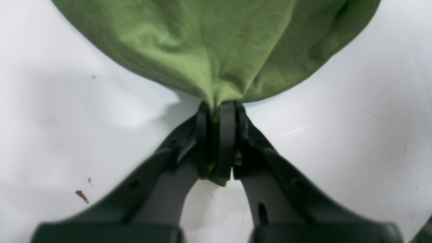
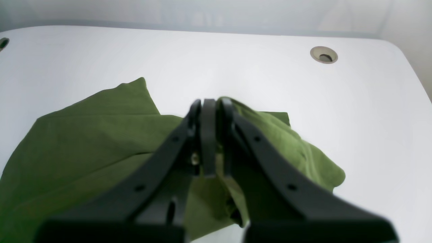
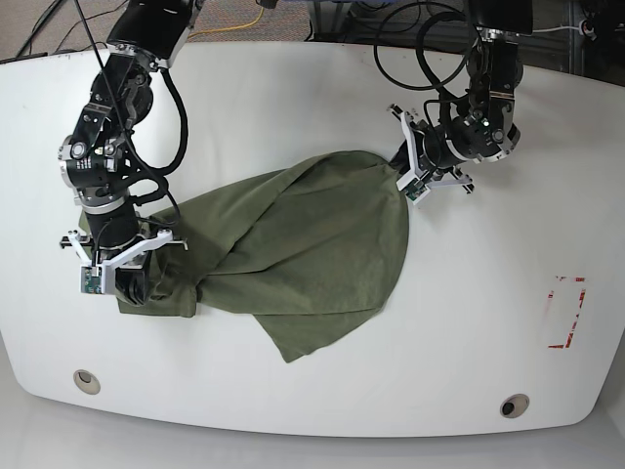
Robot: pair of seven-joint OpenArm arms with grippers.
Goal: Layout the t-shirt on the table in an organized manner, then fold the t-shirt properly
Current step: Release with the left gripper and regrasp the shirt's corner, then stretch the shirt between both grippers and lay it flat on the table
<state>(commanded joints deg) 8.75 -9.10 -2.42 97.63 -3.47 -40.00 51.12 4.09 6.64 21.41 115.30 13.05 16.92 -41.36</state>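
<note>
The olive-green t-shirt [image 3: 312, 254] lies crumpled and stretched across the middle of the white table [image 3: 293, 98], with one rounded lobe hanging toward the front. My left gripper [image 3: 400, 168] is at the shirt's upper right corner, shut on a pinch of fabric [image 1: 216, 91] just above the tabletop. At the shirt's lower left end, my right gripper [image 3: 134, 293] is shut on a bunched fold [image 2: 256, 125]. The t-shirt [image 2: 84, 141] spreads out to the right of the right gripper [image 2: 209, 103]. The collar is hidden.
Two round grommet holes [image 3: 86, 380] [image 3: 514, 405] sit near the table's front edge. A red tape rectangle [image 3: 566, 313] marks the right side. Cables [image 3: 430, 59] trail over the back edge. A small brown mark [image 1: 82, 196] dots the table [image 1: 354, 135].
</note>
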